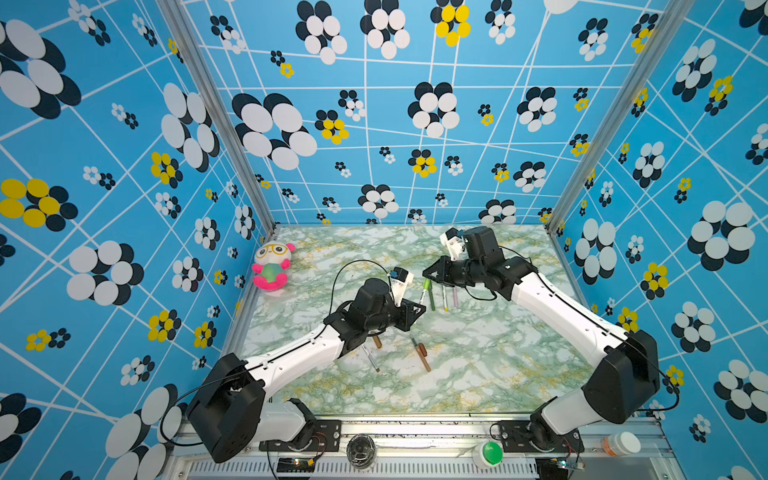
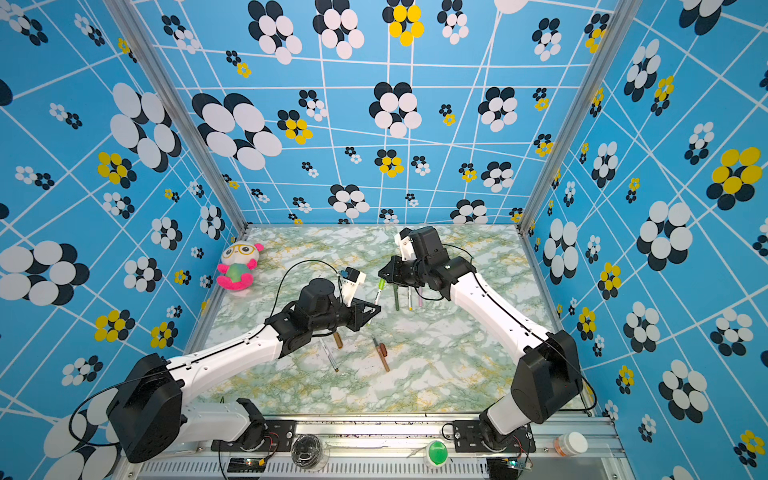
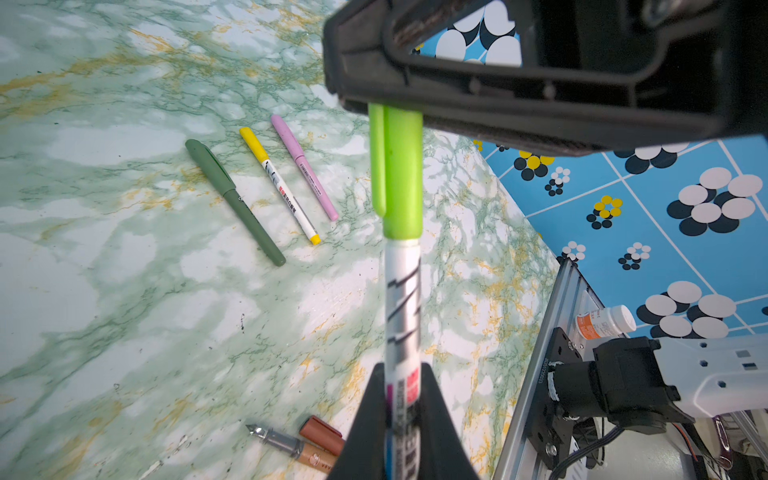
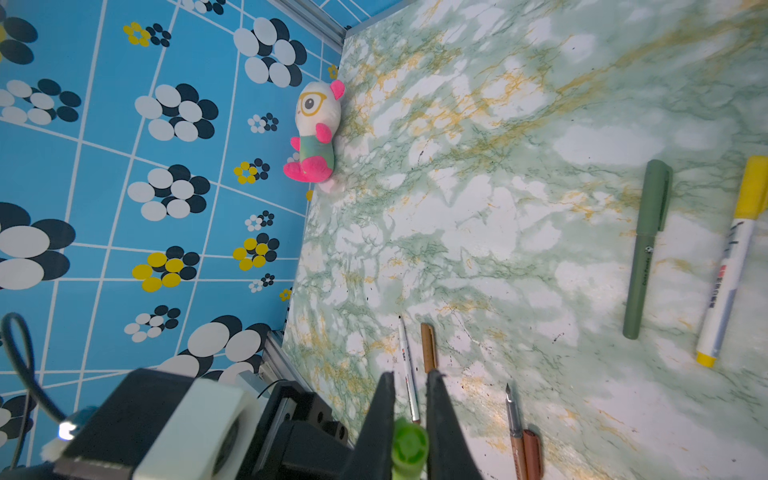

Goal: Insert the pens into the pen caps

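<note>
The left gripper (image 3: 401, 374) is clamped on the white pen (image 3: 402, 307), its two black fingers pressed against the barrel with the printed black strokes. The pen runs out from those fingers straight into the lime green cap (image 3: 399, 174). Its front end is hidden inside the cap's mouth, and I can't tell whether it is pushed fully home. The right gripper (image 4: 411, 378) is closed on that cap from the far end, a finger on either side, with the cap's round end showing between them in the right wrist view. In both top views the two grippers meet nose to nose above the middle of the table (image 1: 478, 374), and pen and cap bridge the short gap between them, clear of the surface.

On the table just beside the right gripper, three capped pens lie side by side, roughly parallel and not touching. They are the dark green pen (image 3: 235, 201), the yellow-capped pen (image 3: 280, 185) with its white barrel, and the pink pen (image 3: 305, 166). Nearer the front edge the brown pen (image 3: 309, 455) lies with its nib bare and the reddish-brown cap (image 3: 322, 432) right against it. By the left arm a thin white pen (image 4: 407, 365) lies uncapped, with the brown cap (image 4: 429, 347) just beside it. A plush toy (image 1: 272, 264) sits at the table's left edge by the wall.
</note>
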### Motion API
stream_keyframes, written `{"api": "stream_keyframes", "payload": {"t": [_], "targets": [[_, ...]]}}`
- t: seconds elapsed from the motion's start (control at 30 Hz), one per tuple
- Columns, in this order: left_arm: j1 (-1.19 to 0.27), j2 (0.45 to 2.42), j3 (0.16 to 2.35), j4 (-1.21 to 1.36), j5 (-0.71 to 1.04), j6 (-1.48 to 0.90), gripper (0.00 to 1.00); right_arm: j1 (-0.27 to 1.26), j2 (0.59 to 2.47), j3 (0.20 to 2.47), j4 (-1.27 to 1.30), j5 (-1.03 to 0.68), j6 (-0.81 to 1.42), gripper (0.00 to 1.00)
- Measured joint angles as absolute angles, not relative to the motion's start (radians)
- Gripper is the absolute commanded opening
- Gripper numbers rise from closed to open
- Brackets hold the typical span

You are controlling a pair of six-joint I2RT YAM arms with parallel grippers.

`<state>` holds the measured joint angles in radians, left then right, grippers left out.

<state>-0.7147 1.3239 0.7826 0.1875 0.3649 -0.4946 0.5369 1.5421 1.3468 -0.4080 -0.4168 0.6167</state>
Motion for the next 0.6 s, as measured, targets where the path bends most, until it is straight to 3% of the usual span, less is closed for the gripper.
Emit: {"api": "stream_keyframes", "payload": {"t": [0.6], "targets": [[-0.688, 1.331, 0.783, 0.196, 0.287, -0.477, 0.00, 0.567, 1.557, 1.267, -0.214, -0.366, 0.671, 0.00]]}}
